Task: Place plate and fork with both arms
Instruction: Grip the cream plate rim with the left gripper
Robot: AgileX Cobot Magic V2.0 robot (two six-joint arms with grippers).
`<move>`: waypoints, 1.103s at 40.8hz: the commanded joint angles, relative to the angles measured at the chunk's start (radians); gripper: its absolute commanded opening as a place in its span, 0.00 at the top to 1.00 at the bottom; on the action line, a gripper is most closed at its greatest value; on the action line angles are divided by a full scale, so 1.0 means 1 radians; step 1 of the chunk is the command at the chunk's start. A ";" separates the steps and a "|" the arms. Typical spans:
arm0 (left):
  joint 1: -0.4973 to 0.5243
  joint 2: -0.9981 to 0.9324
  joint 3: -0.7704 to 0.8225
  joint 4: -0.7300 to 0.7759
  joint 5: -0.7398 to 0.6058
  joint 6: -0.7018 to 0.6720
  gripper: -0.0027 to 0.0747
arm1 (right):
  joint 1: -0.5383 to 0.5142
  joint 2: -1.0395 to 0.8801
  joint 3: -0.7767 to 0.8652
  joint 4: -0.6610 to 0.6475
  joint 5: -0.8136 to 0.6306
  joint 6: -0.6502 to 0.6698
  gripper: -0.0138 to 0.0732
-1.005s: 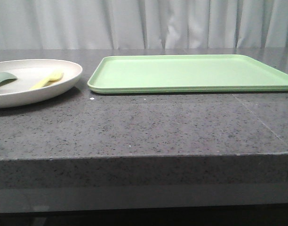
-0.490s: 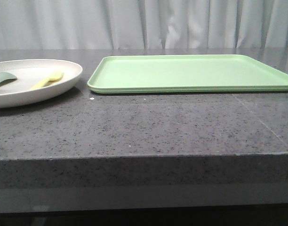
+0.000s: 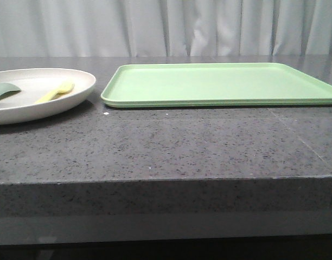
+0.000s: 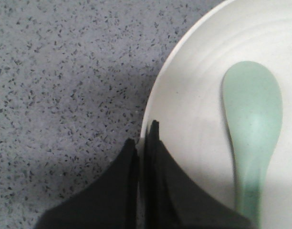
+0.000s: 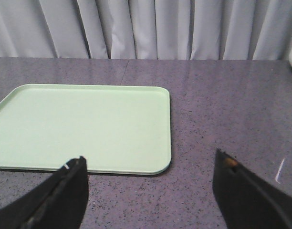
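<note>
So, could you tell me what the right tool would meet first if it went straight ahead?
Probably the bare table just beside the green tray. The open right tool points near the tray's edge, though depth is unclear.

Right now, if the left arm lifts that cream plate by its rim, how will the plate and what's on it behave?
The plate looks rigid, so it should lift without flexing. Its surface looks smooth and shallow, so the fork and green spoon lying loose in it may slide if it tilts. The left gripper appears shut on the rim at one edge only, so the far side may sag.
</note>
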 commanded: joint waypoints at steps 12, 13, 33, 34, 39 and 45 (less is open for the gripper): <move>0.074 -0.045 -0.033 -0.100 -0.032 0.005 0.99 | -0.005 0.013 -0.036 0.005 -0.075 -0.010 0.19; 0.076 -0.045 -0.033 -0.106 -0.032 0.005 0.99 | -0.005 0.013 -0.036 0.005 -0.075 -0.010 0.19; 0.175 -0.045 -0.033 -0.414 0.038 0.220 0.99 | -0.005 0.013 -0.036 0.005 -0.075 -0.010 0.19; 0.181 -0.045 -0.033 -0.437 0.043 0.242 0.99 | -0.005 0.013 -0.036 0.005 -0.075 -0.010 0.19; 0.212 -0.045 -0.033 -0.539 0.065 0.314 0.99 | -0.005 0.013 -0.036 0.005 -0.075 -0.010 0.19; 0.233 -0.045 -0.033 -0.576 0.074 0.340 0.99 | -0.005 0.013 -0.036 0.005 -0.075 -0.010 0.19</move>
